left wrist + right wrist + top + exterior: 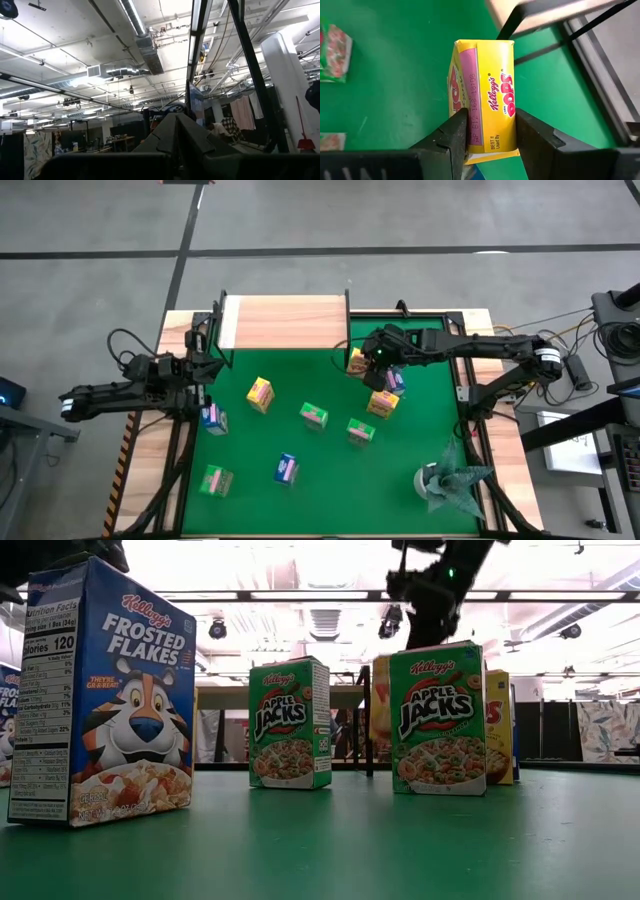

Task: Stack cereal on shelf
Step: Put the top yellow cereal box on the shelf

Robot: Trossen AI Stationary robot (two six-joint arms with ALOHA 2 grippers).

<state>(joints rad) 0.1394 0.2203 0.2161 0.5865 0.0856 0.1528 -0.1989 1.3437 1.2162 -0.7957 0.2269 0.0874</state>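
The right tool point(490, 132) clamps a yellow Corn Pops box point(485, 95) between its fingers, just short of the wooden shelf point(285, 320) ahead of it. Pickup looks done; next comes lifting it onto the board. The left tool point(205, 367) waits shut beside the shelf.

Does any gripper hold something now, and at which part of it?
The right gripper holds a yellow box by its two sides, at one end. The left gripper is shut, holding nothing.
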